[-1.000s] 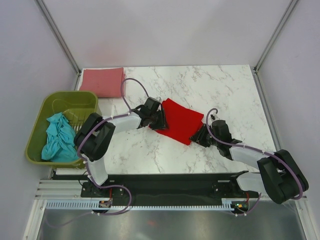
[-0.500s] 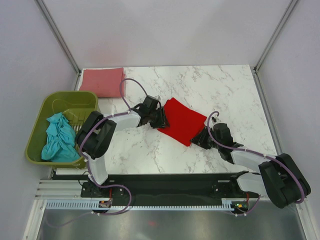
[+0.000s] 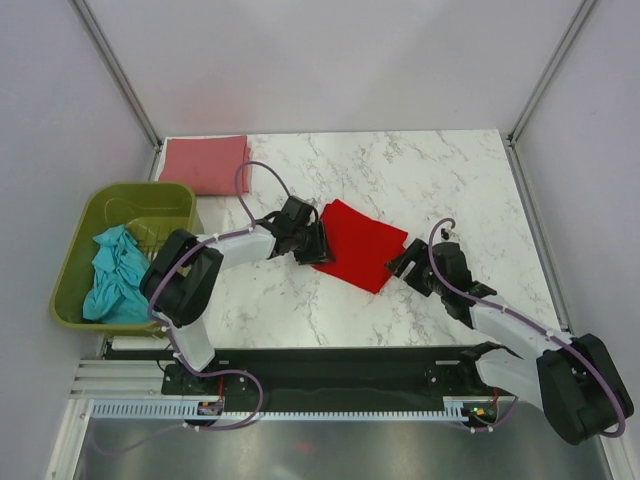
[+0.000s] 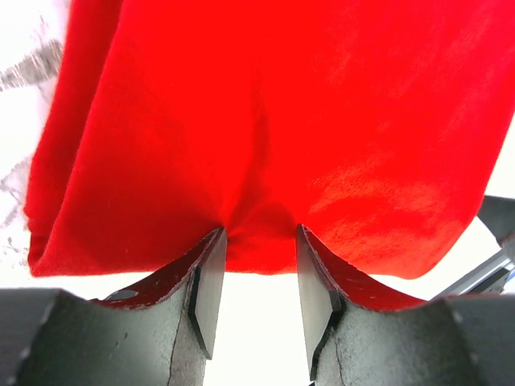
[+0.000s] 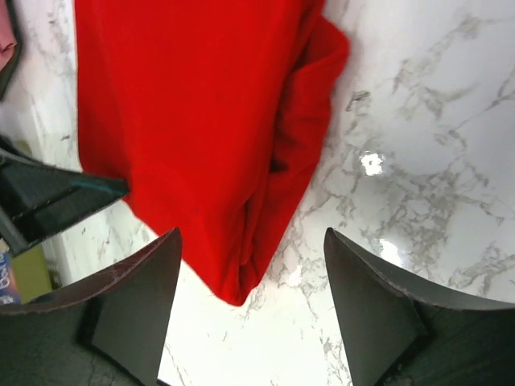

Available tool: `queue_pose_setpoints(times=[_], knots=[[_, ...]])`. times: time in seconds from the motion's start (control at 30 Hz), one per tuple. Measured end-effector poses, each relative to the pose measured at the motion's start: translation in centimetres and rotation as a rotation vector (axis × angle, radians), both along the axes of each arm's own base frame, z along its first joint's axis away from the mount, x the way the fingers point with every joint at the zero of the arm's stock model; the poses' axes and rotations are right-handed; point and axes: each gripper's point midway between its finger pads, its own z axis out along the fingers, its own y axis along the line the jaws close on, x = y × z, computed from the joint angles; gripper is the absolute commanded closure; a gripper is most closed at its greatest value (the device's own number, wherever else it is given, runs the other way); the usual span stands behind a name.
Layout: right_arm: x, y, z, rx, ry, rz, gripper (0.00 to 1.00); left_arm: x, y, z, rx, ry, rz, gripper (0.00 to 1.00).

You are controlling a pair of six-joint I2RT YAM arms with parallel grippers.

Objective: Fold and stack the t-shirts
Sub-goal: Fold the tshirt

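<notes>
The red t-shirt (image 3: 358,243) lies folded flat mid-table. My left gripper (image 3: 318,243) is at its left edge. In the left wrist view the left gripper (image 4: 260,229) stands open, both fingertips against the red t-shirt (image 4: 273,121), with a small pucker of cloth between them. My right gripper (image 3: 403,262) is open just off the shirt's right corner. Seen from the right wrist, the right gripper (image 5: 251,233) is spread wide and the corner of the red t-shirt (image 5: 201,121) lies loose between the tips. The pink t-shirt (image 3: 205,163) lies folded at the back left. The teal t-shirt (image 3: 112,275) is crumpled in the basket.
An olive-green plastic basket (image 3: 135,200) stands off the table's left edge. Metal frame posts (image 3: 118,75) rise at the back corners, with pale walls on three sides. Marble table (image 3: 440,180) stretches behind and to the right of the red shirt.
My right gripper has opened, let go of the red shirt's right corner and drawn back a little. The left gripper has stayed at the left edge, its jaws slightly wider.
</notes>
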Motion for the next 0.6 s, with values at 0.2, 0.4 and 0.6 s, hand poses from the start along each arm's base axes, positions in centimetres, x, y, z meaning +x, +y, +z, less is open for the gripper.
queue_pose_setpoints(times=[0.2,0.4,0.6], knots=[[0.6,-0.6,-2.2,-0.049,0.075,-0.049,0.16,-1.4,-0.6,-0.5,0.007,0.014,-0.024,0.52],[4.1,0.5,-2.6,-0.109,0.051,-0.005,0.25,-2.6,-1.3,-0.2,0.005,0.013,-0.052,0.50],[7.4,1.4,-3.6,-0.131,0.012,0.108,0.64,-2.3,-0.1,2.6,-0.017,-0.027,-0.026,0.45]])
